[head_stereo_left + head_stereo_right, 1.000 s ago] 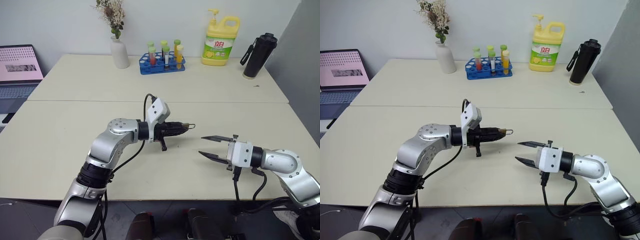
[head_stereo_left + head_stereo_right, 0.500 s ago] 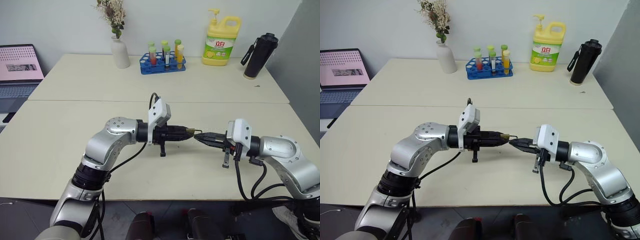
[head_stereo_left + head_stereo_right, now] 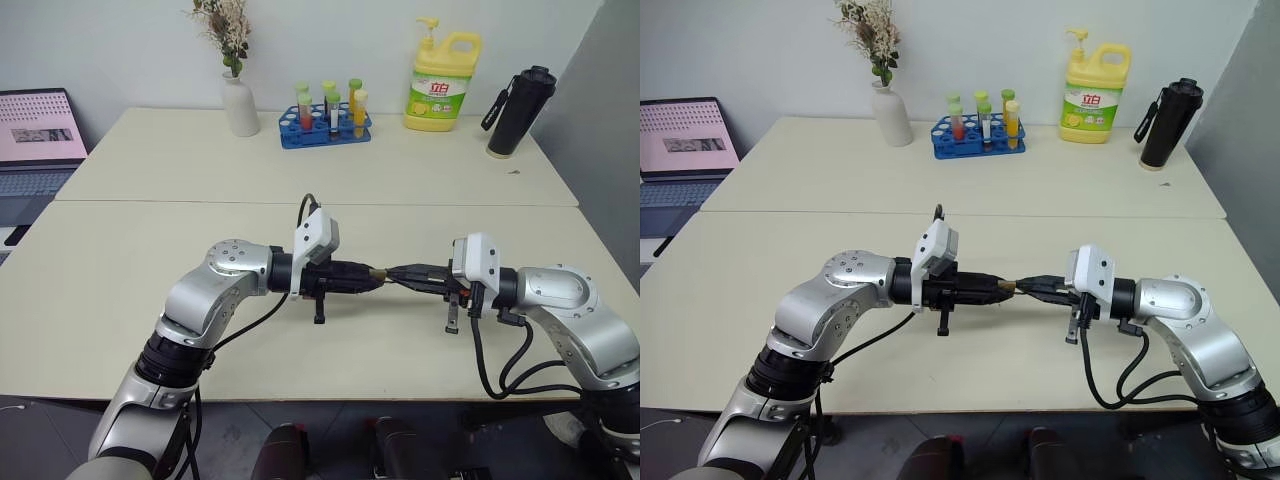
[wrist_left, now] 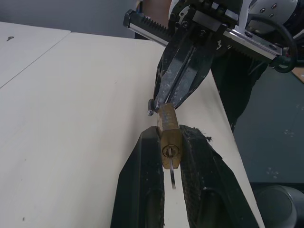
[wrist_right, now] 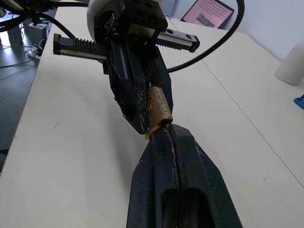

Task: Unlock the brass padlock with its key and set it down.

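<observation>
**Ana:** Black-fingered left gripper [image 4: 169,156] first: what is it doing?

**Ben:** Its two fingers pinch the body of the tiny gold-coloured brass padlock [image 4: 169,135], held above the cream table [image 3: 120,300], not resting on it. A thin silvery metal key [image 4: 172,176] sticks out of the keyhole at the padlock's end, between the fingers.

**Ana:** And the right gripper [image 3: 392,274]?

**Ben:** Fingers pressed together, tips right at the padlock's far end, where the shackle would be. Whether they actually pinch the shackle I cannot tell; it is hidden behind the tips. The two grippers point at each other, tip to tip, roughly level.

**Ana:** Room around the padlock?

**Ben:** Bare tabletop lies beneath it and on every side. The table's near edge is closer to it than the far things are. A seam between two tabletops runs behind the padlock.

**Ana:** What stands beyond that seam?

**Ben:** Well beyond the padlock: a white vase of dried flowers [image 3: 239,105], a blue rack of coloured test tubes [image 3: 324,125], a yellow pump bottle of detergent [image 3: 441,85] and a black flask [image 3: 517,110]. A laptop with a pink screen [image 3: 38,130] sits off the table, far to the padlock's left.
</observation>
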Tool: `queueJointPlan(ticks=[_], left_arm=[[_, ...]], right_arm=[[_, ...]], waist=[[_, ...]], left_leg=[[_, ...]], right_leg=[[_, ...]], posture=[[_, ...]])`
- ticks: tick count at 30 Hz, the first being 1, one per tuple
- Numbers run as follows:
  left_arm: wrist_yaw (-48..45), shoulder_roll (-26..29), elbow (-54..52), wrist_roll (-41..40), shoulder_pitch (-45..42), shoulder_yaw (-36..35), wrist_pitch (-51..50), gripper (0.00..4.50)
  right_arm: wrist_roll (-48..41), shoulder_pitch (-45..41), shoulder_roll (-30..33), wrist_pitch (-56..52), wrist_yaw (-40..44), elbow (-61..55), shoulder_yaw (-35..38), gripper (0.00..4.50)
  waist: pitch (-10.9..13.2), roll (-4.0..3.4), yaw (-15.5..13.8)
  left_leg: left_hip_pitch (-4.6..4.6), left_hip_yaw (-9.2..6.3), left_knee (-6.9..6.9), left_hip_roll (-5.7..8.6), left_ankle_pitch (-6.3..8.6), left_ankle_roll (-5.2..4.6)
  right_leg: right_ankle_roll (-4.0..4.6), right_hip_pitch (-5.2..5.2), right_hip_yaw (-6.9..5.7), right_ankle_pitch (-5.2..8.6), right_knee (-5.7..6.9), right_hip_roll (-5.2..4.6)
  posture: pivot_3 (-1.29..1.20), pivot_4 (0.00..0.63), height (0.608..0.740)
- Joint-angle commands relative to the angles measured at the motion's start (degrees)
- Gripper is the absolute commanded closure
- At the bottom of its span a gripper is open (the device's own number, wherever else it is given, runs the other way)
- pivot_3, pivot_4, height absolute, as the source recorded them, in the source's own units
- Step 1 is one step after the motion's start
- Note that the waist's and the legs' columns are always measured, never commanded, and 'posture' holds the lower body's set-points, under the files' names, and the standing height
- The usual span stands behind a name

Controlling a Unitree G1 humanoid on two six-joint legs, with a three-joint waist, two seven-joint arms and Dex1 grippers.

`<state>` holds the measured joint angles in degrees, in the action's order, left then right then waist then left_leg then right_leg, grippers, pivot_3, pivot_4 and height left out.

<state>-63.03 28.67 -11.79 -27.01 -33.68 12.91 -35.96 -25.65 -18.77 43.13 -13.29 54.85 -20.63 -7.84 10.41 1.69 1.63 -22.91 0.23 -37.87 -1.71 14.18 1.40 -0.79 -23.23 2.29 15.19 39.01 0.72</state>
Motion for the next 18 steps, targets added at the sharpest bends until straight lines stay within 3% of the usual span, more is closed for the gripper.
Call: queueJointPlan(ticks=[1,18], left_arm=[[-0.2,0.1,-2.7,-1.8,-0.2,-0.9,-0.1,4.34],[-1.7,1.5,-4.0,-4.6,0.1,-1.4,-2.7,4.34]], right_arm=[[0.8,-1.2,0.0,0.7,1.7,-0.3,1.0,4.5],[3.9,-0.7,-0.9,2.2,7.6,2.4,-0.2,4.5]], waist=[[0.0,0.0,0.0],[0.0,0.0,0.0]], left_leg=[[0.0,0.0,0.0,0.0,0.0,0.0],[0.0,0.0,0.0,0.0,0.0,0.0]], right_leg=[[0.0,0.0,0.0,0.0,0.0,0.0],[0.0,0.0,-0.01,0.0,0.0,0.0]], posture=[[0.0,0.15,0.74],[0.0,0.15,0.74]])
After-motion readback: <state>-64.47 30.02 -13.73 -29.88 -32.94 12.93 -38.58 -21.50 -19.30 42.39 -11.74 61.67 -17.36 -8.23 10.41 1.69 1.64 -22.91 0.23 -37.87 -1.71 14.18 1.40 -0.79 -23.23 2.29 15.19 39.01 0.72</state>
